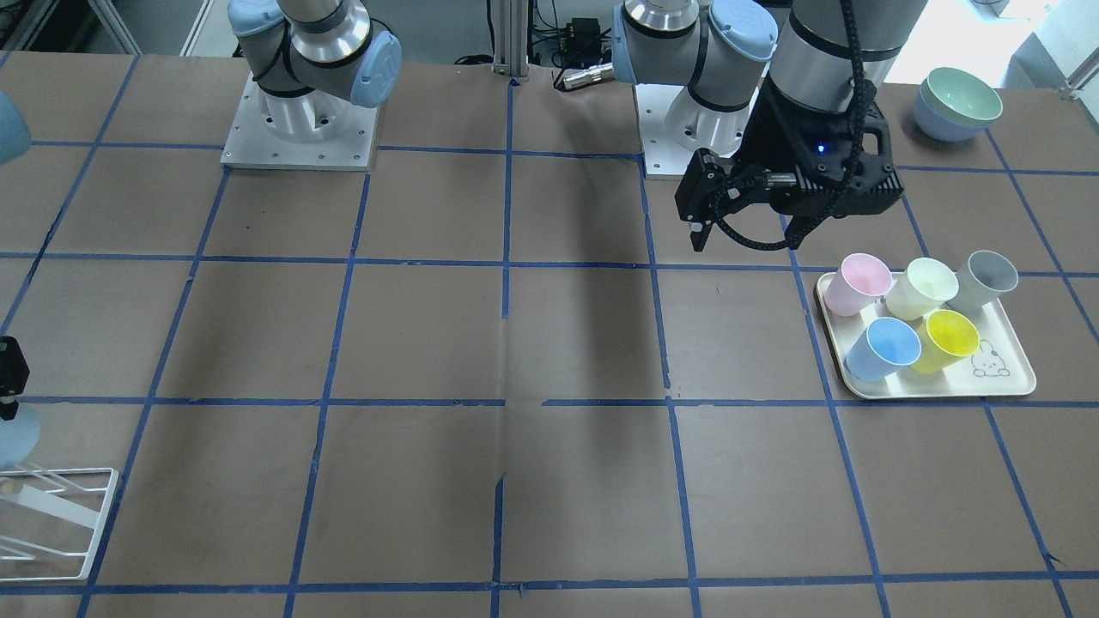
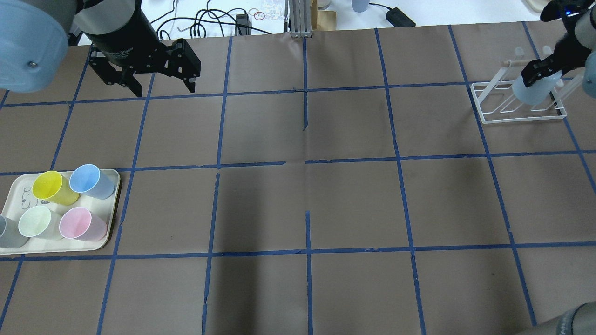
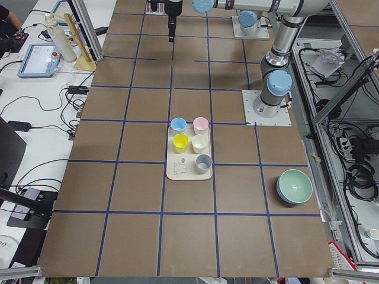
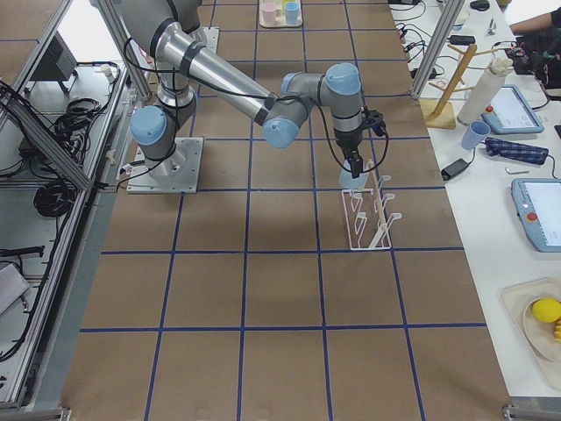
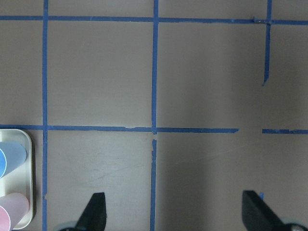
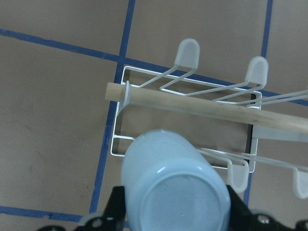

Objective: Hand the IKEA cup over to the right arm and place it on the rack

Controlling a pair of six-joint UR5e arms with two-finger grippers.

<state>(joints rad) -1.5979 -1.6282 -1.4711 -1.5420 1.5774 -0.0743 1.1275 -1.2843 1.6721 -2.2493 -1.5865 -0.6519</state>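
My right gripper [image 2: 542,72] is shut on the pale grey-blue IKEA cup [image 2: 532,91] and holds it upside down over the white wire rack [image 2: 521,120] at the far right of the table. In the right wrist view the cup's base [image 6: 175,195] faces the camera, just in front of the rack's wooden rod [image 6: 192,107]. I cannot tell whether the cup touches a rod. The cup [image 4: 353,181] and rack [image 4: 368,219] also show in the exterior right view. My left gripper [image 2: 165,90] is open and empty, high over the far left of the table.
A cream tray [image 2: 56,251] at the near left holds several cups, among them a sky-blue one [image 2: 91,180] and a yellow one [image 2: 55,187]. Stacked bowls [image 1: 957,103] stand beside the left arm's base. Cables and tools lie beyond the table's far edge.
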